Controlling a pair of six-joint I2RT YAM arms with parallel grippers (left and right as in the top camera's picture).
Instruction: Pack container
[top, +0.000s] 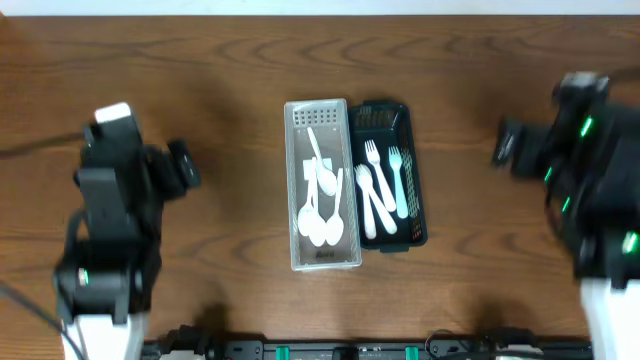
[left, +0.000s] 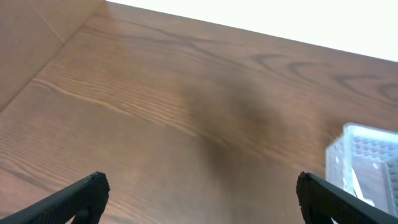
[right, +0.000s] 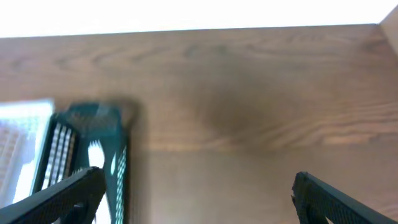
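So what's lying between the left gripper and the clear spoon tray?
Nothing: only bare wooden table separates the left gripper from the clear spoon tray, as the overhead view shows; the left wrist view agrees.

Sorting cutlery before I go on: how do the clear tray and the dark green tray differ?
The clear tray holds white spoons; the dark green tray holds forks. The clear tray is see-through and pale, the dark green tray opaque. The clear tray looks slightly longer than the dark green tray. Both are rectangular, side by side, parallel.
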